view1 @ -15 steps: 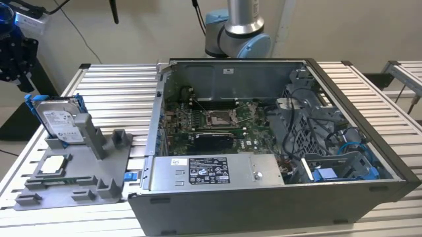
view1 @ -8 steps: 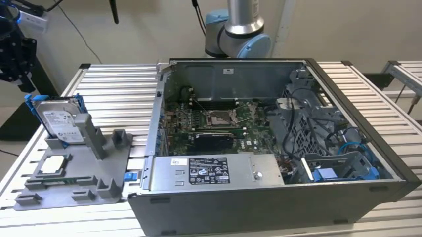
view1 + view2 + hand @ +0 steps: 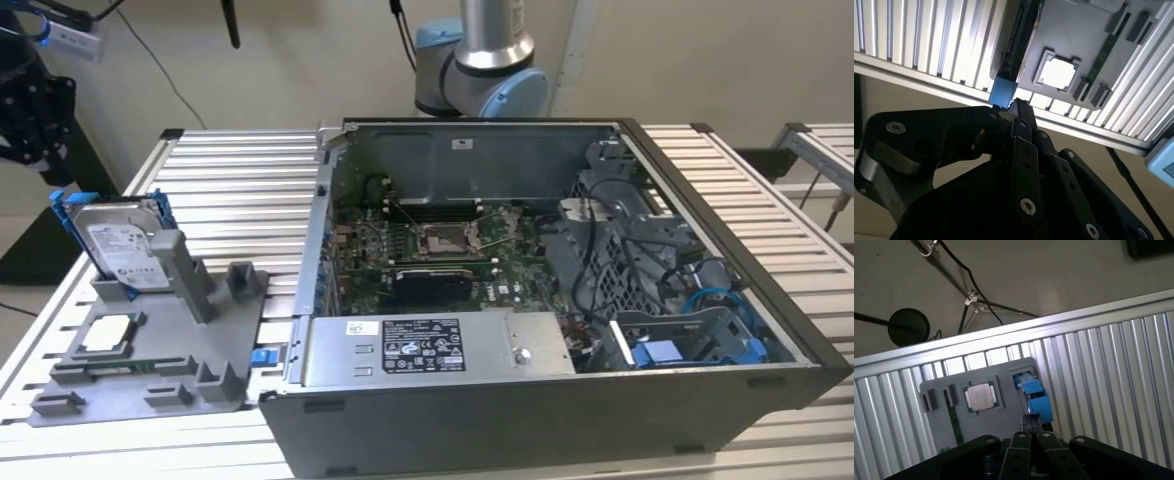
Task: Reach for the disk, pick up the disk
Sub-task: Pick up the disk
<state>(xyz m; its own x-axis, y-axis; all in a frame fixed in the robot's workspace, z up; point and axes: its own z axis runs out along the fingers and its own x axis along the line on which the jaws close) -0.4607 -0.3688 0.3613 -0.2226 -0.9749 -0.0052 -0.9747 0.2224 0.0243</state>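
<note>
On the holder [image 3: 147,350], the disk [image 3: 123,245] stood on edge. Above the holder hung the gripper [image 3: 1031,420], fingers [image 3: 1018,455] pressed together w/ nothing btwn them.

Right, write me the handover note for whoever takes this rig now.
The gripper is shut and empty, lined up with the disk in both wrist views. The disk stands upright in the grey fixture, at the exterior view's left of the open computer case, with nothing gripping it. Done: the approach only. Left: the grasp and the lift.
</note>
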